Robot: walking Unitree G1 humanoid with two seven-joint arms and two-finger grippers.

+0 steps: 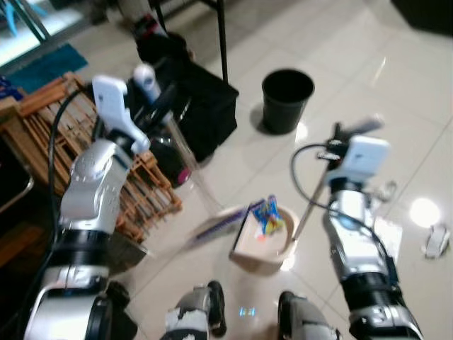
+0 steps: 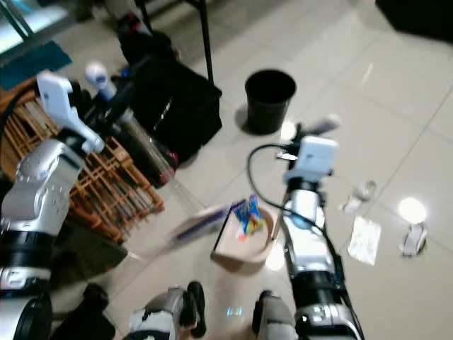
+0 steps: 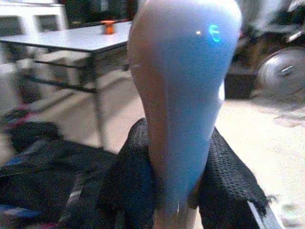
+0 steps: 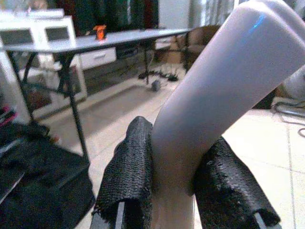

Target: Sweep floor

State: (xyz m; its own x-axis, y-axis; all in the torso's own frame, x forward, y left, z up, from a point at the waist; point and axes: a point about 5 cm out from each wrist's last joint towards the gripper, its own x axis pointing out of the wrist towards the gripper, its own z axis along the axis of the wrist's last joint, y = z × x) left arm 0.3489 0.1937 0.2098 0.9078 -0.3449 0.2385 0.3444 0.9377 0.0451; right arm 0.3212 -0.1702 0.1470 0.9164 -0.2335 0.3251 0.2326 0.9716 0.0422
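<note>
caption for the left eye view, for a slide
Left gripper holds the broom, right gripper holds the dustpan with colourful litter, near a black bin.

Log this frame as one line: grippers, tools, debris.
left gripper: shut on broom handle | right gripper: shut on dustpan handle | dustpan: on floor, holds colourful wrappers | litter: on tiles to the right

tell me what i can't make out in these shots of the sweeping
- Broom head: smeared by motion blur in both eye views, bristles unreadable.
- Dustpan contents: a colourful wrapper shows, anything smaller is too blurred.
- Litter on the tiles by the right arm: white scraps, too small to identify.
- Black bin: inside is dark, contents hidden.
- Left gripper and right gripper: handles block the floor beyond.
</note>
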